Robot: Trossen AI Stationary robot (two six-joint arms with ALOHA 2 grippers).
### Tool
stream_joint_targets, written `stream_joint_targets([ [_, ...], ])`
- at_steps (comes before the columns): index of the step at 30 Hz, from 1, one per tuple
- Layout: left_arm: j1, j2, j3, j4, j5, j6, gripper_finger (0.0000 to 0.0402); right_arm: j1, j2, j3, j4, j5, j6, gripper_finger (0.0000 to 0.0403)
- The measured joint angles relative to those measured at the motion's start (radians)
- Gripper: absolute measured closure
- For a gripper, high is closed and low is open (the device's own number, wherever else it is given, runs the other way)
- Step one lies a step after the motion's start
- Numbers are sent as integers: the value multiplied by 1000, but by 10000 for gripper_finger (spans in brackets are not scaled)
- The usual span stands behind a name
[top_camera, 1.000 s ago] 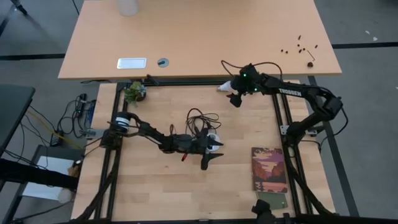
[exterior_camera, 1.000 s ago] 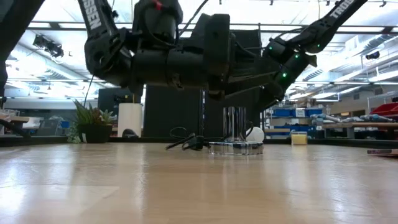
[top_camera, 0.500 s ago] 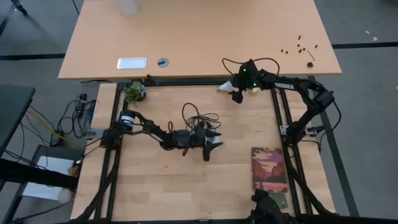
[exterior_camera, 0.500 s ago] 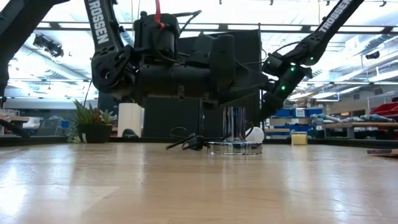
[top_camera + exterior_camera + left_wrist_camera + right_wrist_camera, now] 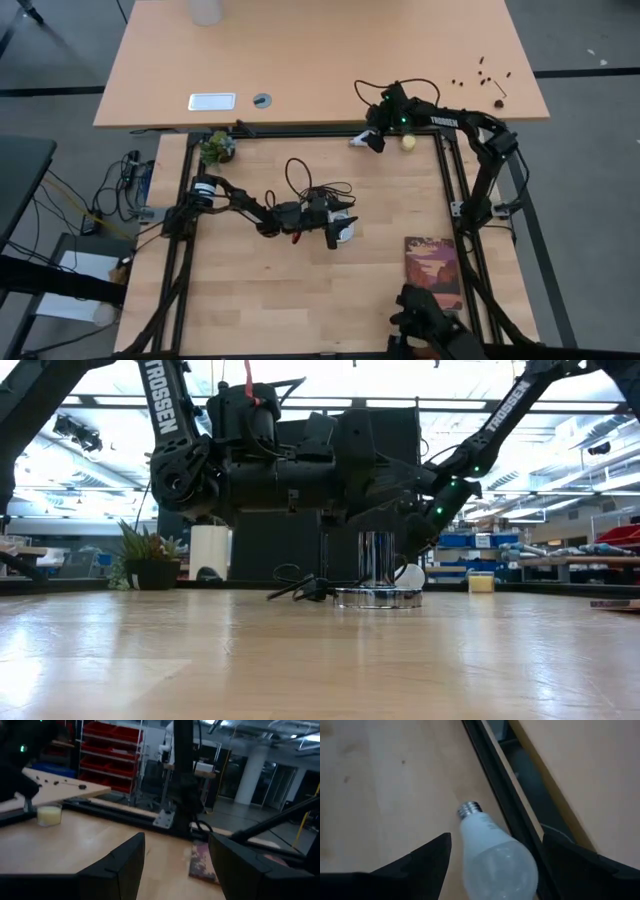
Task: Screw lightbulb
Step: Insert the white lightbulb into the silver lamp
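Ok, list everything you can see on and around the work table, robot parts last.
lightbulb: one, white with grey screw base, lying at the far edge of the table, between the right end effector's open fingers.
socket disc: one, silver, black cord, mid-table.
yellowish candle: one, far edge, beside the right arm.
booklet: one, dark red cover, near right.
potted plant: one, green, far left corner.
white cylinder: one, on the desk behind.
left end effector: dark, open, empty, at the socket disc.
right end effector: dark, open, around the lightbulb.
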Motion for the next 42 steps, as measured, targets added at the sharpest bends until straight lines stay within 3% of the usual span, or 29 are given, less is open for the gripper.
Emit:
stream_joint_targets([
  [12,30,-1,-1,-16,-1,29,179,41,17,20,-243,-40,-20,88],
  [18,41,-7,-4,9,-57,60,179,120,17,19,-223,29,22,101],
  [25,28,-146,-89,-11,-184,164,179,174,17,19,-119,89,143,109],
  [33,13,-315,-222,-102,-185,161,179,214,17,19,-111,199,214,105],
  [42,-24,-343,-260,-118,-209,160,179,219,15,19,-224,220,278,105],
])
